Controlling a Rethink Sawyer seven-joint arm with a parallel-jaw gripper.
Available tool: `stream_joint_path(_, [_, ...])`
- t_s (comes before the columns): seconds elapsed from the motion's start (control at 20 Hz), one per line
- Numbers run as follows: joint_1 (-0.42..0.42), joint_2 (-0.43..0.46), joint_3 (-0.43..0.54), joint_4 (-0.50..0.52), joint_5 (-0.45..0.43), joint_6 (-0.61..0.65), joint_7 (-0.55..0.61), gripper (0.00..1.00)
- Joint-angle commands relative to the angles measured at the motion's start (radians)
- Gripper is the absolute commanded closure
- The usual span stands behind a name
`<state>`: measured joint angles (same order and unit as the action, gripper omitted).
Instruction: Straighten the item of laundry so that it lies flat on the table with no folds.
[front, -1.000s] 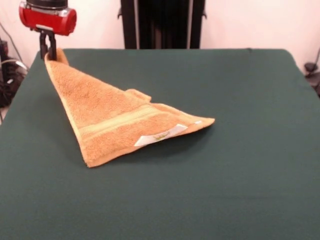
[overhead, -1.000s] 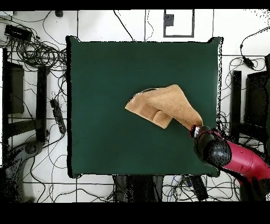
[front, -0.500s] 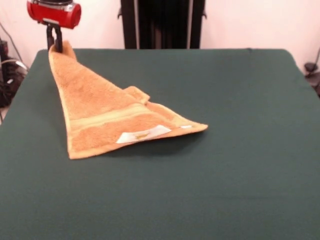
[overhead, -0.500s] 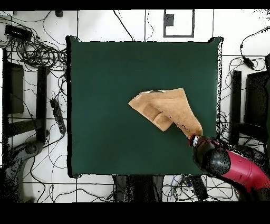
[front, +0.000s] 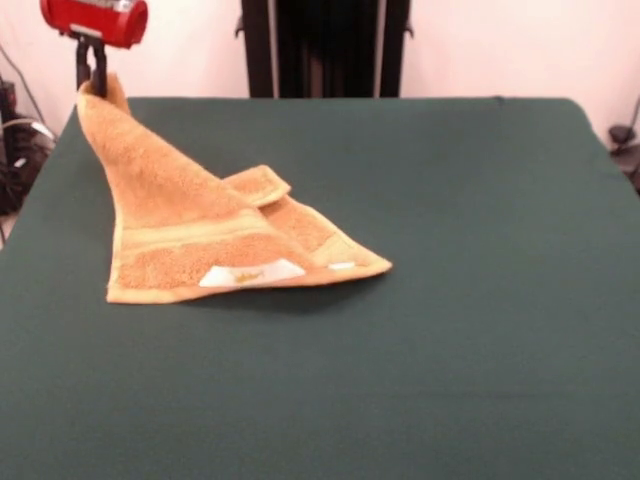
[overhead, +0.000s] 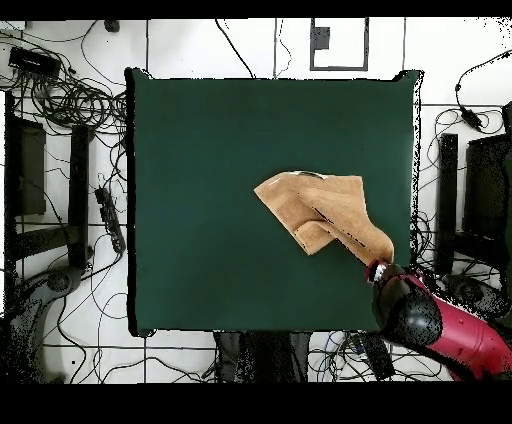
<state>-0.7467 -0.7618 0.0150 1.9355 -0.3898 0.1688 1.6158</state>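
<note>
Tool (front: 90, 78) pinching towel (front: 200, 235) corner aloft, rest folded (label up) on table (front: 480, 300)

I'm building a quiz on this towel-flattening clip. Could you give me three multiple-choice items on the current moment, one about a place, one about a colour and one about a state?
1. Where does the gripper hold the towel?
A. Over the table's middle
B. At a corner of the table
C. At the white label

2. What colour is the cloth on the table?
A. Dark green
B. Grey
C. White

3. How does the towel lie?
A. Flat, with no folds
B. Rolled into a tube
C. One corner lifted, the rest folded on the table

Answers:
1 B, the towel's raised corner hangs from the gripper at a table corner.
2 A, the whole top is dark green.
3 C, the cloth slopes up to the gripper and a flap lies doubled over.
</note>
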Motion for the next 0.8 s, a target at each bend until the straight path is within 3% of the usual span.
stream_joint_path(0.05, [-0.023,0.116,0.255,0.001,-0.04,-0.037,0.018,1.0])
stream_joint_path(0.1, [-0.015,0.122,0.254,-0.008,-0.04,0.011,-0.001,0.0])
stream_joint_path(0.45, [-0.018,0.128,0.261,-0.015,-0.037,0.064,-0.009,0.0])
stream_joint_path(0.65, [0.005,0.088,0.227,0.011,-0.004,-0.008,0.082,0.0])
stream_joint_path(0.8, [0.077,0.012,0.148,0.026,0.019,0.108,0.088,0.0])
